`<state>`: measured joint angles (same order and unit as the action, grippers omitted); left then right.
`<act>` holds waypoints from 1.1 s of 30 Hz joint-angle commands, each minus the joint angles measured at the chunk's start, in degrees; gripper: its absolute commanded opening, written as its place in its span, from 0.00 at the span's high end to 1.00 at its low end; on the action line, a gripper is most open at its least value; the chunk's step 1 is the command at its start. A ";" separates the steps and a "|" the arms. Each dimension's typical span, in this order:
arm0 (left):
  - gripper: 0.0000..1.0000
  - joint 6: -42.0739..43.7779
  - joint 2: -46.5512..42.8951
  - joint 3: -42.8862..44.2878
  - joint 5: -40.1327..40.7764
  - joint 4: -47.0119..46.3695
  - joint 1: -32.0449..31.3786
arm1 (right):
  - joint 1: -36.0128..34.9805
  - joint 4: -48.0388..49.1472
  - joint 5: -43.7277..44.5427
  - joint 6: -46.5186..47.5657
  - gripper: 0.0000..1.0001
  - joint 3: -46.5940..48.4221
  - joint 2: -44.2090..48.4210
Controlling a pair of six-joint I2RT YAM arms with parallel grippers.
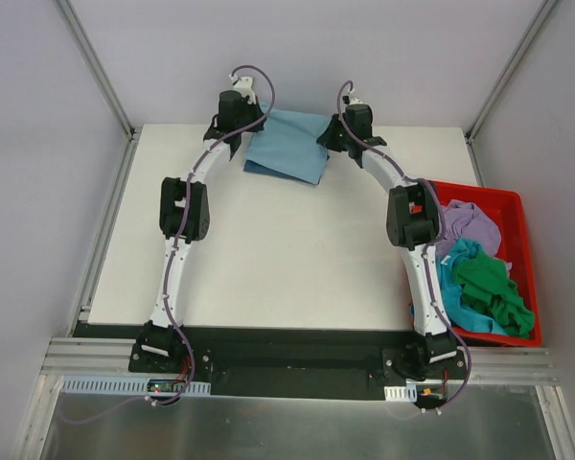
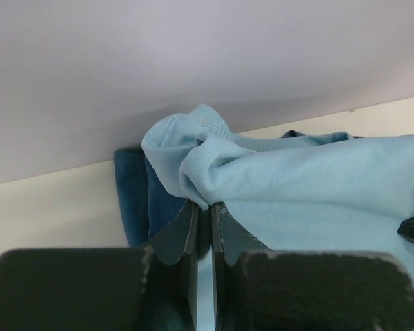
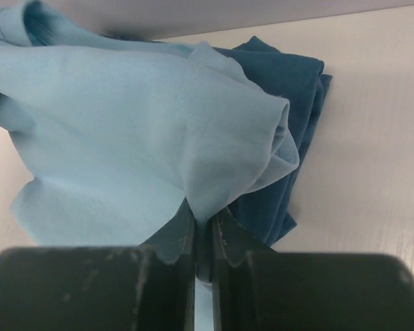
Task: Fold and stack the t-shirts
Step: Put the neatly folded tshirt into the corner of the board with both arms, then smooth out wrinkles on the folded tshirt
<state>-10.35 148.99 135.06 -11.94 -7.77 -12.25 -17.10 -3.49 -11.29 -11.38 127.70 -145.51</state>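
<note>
Left gripper (image 2: 203, 214): fingers pressed almost together, pinching a bunched edge of the light sky-blue t-shirt (image 2: 317, 186) just below its ribbed collar. Right gripper (image 3: 201, 219): jaws likewise nearly closed on a fold at the shirt's opposite side. Shirt spans between both grippers at the far edge of the table (image 1: 287, 259), close to the back wall. It drapes over the dark teal-blue t-shirt (image 3: 290, 96), which lies folded on the table beneath it, with dark edges sticking out past the light fabric. Cannot tell whether the light shirt rests on the dark one or hangs just above it. Red bin (image 1: 514, 205) sits at the table's right edge beside the right arm, holding a lilac tee (image 1: 471, 222), a green tee (image 1: 495, 289) and a turquoise tee (image 1: 450, 286) in a loose heap.
</note>
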 commanded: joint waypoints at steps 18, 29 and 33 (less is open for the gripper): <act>0.01 -6.96 -13.27 -10.23 -1.93 -6.20 1.97 | 4.63 1.20 -3.11 0.83 0.04 0.38 8.48; 0.01 -8.99 -14.79 -21.68 -15.91 -2.96 1.35 | 0.06 1.97 -20.07 -8.12 0.04 -2.46 5.51; 0.01 -8.63 -12.50 -22.04 -18.20 -0.33 1.35 | -0.74 0.67 -20.71 -10.68 0.04 4.12 -1.34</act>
<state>-18.96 134.52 113.51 -26.04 -11.25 -10.92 -17.69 -3.22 -27.77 -17.15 125.56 -140.97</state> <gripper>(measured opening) 0.990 0.963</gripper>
